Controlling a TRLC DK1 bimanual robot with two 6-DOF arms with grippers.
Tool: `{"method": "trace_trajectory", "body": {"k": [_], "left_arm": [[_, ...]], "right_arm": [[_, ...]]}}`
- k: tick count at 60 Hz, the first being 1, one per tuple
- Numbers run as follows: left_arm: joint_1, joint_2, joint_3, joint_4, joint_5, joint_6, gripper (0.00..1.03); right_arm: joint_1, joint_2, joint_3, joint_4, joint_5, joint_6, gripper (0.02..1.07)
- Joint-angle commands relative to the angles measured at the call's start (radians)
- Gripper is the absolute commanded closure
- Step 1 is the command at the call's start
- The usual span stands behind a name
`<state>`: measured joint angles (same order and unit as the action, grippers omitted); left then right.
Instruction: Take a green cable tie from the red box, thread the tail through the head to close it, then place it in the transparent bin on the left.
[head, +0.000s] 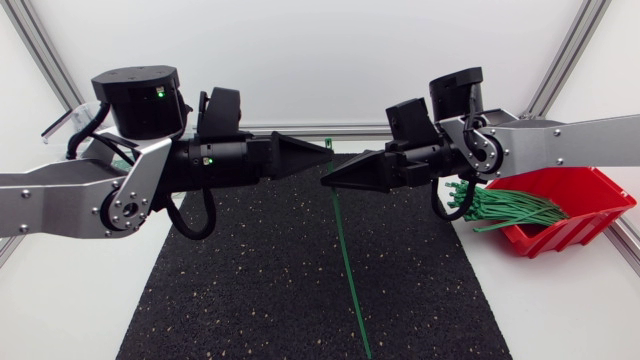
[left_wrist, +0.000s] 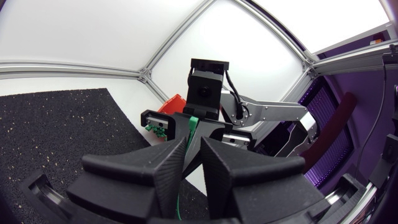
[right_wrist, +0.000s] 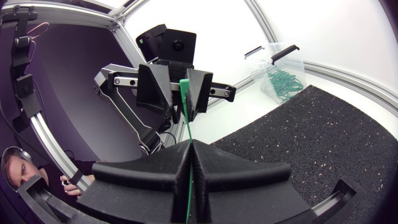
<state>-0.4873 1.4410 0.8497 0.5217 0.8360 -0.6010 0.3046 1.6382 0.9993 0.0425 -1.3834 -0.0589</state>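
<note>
Right gripper (right_wrist: 189, 146) was closed flat on the tie (head: 345, 250), the green strap pinched in the seam between its fingers. Left gripper (left_wrist: 194, 143) sat tip to tip with it, just beyond. Its fingers were nearly together with a green sliver in the slit, so judged clamped on the same tie, though contact on both sides was hard to confirm.

Tie's long axis ran crosswise to both grippers: short end stuck out past the tips on the far side, long end trailed over the mat (head: 250, 290) toward the near edge. Both arms were equally near, each gripping close to the short end. Judged threading stage: the long free end lay away from both tips and would need bringing round.

Which end carried the head was too small to read. Whether the long end hung free or touched the mat was unclear.

Red box (head: 585, 200) sat beside the right arm, spare ties (head: 505, 208) spilling out. Bin (right_wrist: 283, 65) was farthest, beyond the left arm, with binned ties (right_wrist: 281, 82) inside. From overhead that arm mostly hid it.
</note>
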Motion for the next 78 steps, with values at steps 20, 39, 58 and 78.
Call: {"method": "trace_trajectory", "body": {"k": [20, 39, 58, 78], "left_arm": [[-0.010, 0.018, -0.024, 0.017, 0.008, 0.010, 0.96], [-0.004, 0.027, -0.009, 0.011, 0.003, 0.009, 0.99], [0.012, 0.024, 0.015, -0.023, 0.003, -0.013, 0.99], [0.067, -0.028, 0.089, -0.177, 0.018, -0.043, 0.99]], "right_arm": [[-0.012, -0.020, -0.002, 0.014, 0.006, 0.019, 1.01], [0.016, -0.024, -0.013, 0.014, 0.006, 0.036, 1.01], [0.037, -0.011, -0.013, 0.023, 0.012, 0.057, 1.01], [-0.091, -0.058, -0.011, 0.037, 0.014, 0.099, 0.19]]}}
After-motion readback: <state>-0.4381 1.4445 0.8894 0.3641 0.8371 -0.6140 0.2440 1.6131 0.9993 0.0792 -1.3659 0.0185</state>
